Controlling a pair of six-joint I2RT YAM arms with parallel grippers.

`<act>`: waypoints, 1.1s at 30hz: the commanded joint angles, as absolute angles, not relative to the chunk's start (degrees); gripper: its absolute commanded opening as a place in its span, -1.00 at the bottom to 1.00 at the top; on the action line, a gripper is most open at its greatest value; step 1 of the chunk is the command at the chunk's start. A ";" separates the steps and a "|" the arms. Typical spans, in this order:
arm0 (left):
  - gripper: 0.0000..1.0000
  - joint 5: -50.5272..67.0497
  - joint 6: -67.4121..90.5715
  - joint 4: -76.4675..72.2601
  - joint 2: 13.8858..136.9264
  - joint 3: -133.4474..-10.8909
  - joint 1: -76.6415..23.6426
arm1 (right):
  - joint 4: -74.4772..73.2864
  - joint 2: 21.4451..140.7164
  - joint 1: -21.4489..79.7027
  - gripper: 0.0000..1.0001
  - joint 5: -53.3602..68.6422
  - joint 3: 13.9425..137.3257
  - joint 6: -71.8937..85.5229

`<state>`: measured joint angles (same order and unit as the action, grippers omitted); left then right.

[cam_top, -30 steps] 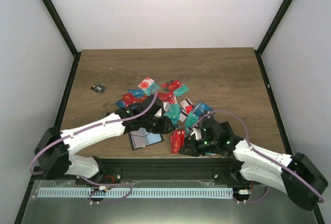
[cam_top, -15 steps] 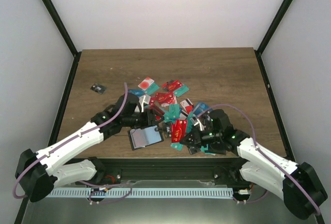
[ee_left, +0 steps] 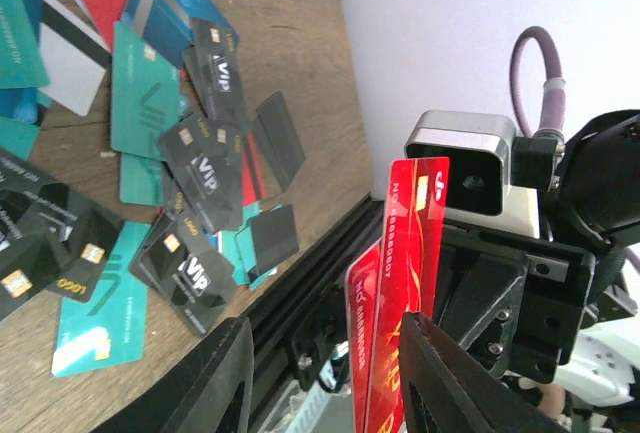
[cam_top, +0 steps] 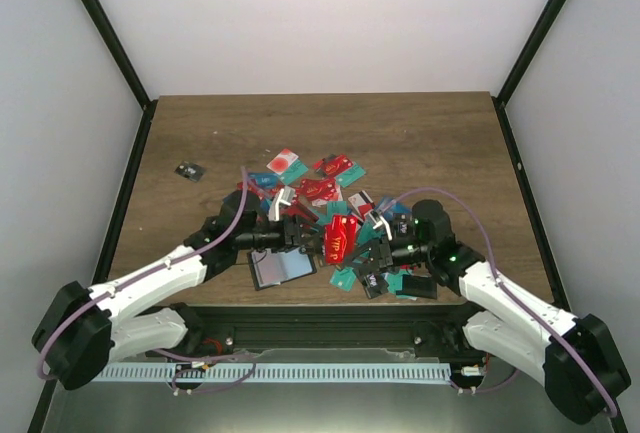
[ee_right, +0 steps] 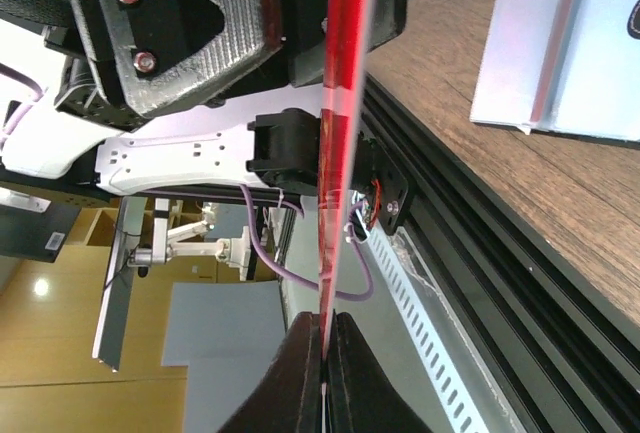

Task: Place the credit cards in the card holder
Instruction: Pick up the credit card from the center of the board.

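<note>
Standing over the bench (cam_top: 420, 143), I see both arms meeting near its front edge, at about 6 o'clock. The right hand (ee_right: 325, 331) is clamped tight on the red cards (ee_left: 398, 283), which look like two pressed together and are held roughly flat in the air above the wood. In its own wrist view the cards show as one thin red line rising from between the closed fingers (ee_right: 299, 353).

The left hand (ee_left: 322, 325) comes in from the 9 o'clock side, facing the right one. Its two fingers (ee_left: 228, 378) stand apart on either side of the red cards. Bare space shows between one finger and the cards, so it is spread and not gripping anything.

The card holder (cam_top: 281, 267) lies open and flat on the bench, grey-clear pockets up. It sits just to the 9 o'clock side of the raised cards and below the left hand.

The rest of the credit cards (cam_top: 322, 189) lie in a loose overlapping heap from the middle of the bench down toward 5 o'clock. They are red, teal, blue and black, some marked VIP. A small dark object (cam_top: 188, 170) lies alone toward 10 o'clock, well apart from the heap.
</note>
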<state>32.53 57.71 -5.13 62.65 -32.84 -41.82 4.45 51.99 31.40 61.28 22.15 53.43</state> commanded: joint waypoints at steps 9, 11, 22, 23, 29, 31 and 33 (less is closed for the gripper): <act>-0.78 37.78 59.12 -19.52 68.28 -31.96 -40.98 | 8.88 54.58 29.57 -0.99 65.90 26.13 54.04; -0.92 37.50 58.90 -19.52 68.75 -32.30 -41.03 | 8.74 55.04 29.17 -0.99 66.16 26.26 53.82; -0.92 36.91 55.62 -18.81 74.36 -36.58 -40.89 | 1.07 57.27 22.25 -0.23 64.30 27.63 49.18; -0.92 36.67 54.55 -17.57 75.95 -37.54 -40.95 | -2.64 57.63 20.95 -0.11 62.47 27.72 47.77; -0.92 27.44 42.28 3.44 88.57 -48.87 -40.91 | -19.62 63.42 15.33 0.39 46.92 27.82 38.49; -0.92 22.23 39.53 11.53 90.51 -52.67 -40.91 | -22.61 65.14 15.34 0.52 43.65 28.79 36.33; -0.92 18.05 37.13 17.53 90.69 -55.67 -40.91 | -25.09 65.34 15.24 0.67 40.97 29.84 34.81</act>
<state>28.25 46.02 0.32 89.86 -50.04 -40.97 -14.92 64.66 15.86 49.89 26.41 40.97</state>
